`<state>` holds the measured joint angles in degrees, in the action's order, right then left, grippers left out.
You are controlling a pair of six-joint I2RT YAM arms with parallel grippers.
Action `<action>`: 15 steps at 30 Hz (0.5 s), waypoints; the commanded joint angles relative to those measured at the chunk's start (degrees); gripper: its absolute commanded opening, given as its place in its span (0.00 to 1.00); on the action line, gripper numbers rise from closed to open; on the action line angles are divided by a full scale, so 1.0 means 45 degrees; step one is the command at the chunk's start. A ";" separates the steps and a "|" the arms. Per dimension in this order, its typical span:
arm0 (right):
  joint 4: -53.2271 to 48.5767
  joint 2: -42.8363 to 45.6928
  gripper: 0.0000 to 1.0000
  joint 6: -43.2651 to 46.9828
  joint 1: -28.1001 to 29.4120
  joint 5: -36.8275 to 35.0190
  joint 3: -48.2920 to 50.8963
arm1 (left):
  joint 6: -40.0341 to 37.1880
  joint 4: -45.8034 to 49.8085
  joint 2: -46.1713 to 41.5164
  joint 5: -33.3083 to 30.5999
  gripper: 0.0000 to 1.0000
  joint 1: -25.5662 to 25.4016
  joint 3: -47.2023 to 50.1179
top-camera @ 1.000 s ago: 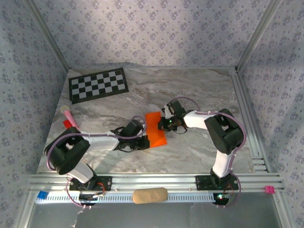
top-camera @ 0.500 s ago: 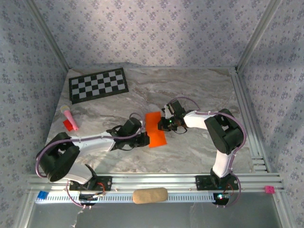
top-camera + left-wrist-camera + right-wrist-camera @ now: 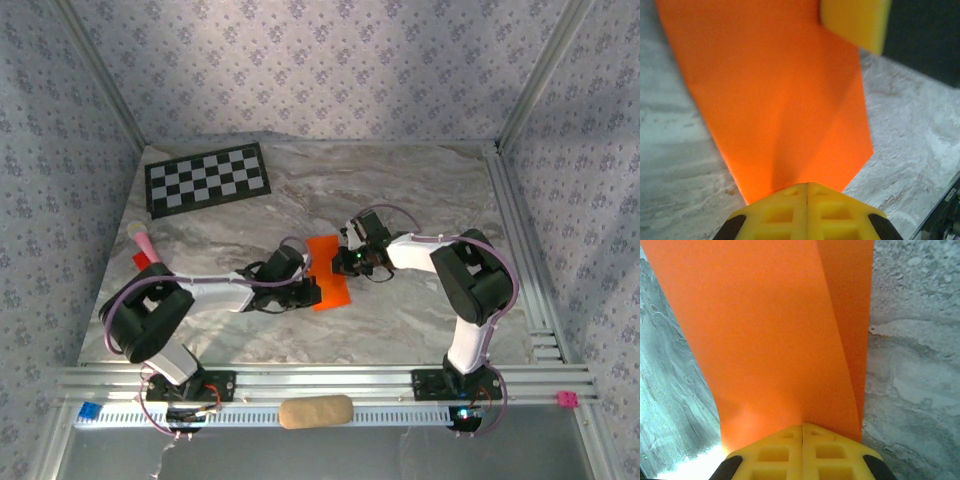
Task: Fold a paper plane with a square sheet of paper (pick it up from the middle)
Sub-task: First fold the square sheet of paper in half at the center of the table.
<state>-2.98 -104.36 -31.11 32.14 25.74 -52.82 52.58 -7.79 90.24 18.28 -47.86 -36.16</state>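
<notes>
- In the middle of the marble table [image 3: 420,200], the sheet of orange paper [image 3: 327,272] sits between the two grippers, with one layer folded over another.
- The left gripper [image 3: 310,289] has its yellow fingers pressed together, sliding over the paper's left edge.
- The right gripper [image 3: 347,262] is clamped tight on the paper's opposite edge.
- A checkerboard sheet [image 3: 208,178] lies flat at the far left corner, well apart from the paper.
- A small red and pink object [image 3: 146,250] rests near the table's left edge.
</notes>
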 commanded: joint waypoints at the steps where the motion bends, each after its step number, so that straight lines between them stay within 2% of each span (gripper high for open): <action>1: -0.1993 -0.0736 0.00 -0.0146 0.0028 -0.1461 0.0740 | -0.0186 0.0144 0.0145 0.0291 0.04 -0.0146 0.0328; 7: -0.2022 -0.0688 0.00 -0.0142 0.0030 -0.1480 0.0769 | -0.0896 0.1585 -0.0044 0.0206 0.03 -0.0505 0.0219; 15: -0.2029 -0.0622 0.00 -0.0118 0.0007 -0.1471 0.0798 | -0.0785 0.1693 -0.0563 0.0019 0.03 -0.0558 0.0719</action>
<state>-2.74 -104.25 -31.29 32.14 25.71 -52.62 49.98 -4.21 88.82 18.41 -49.89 -34.37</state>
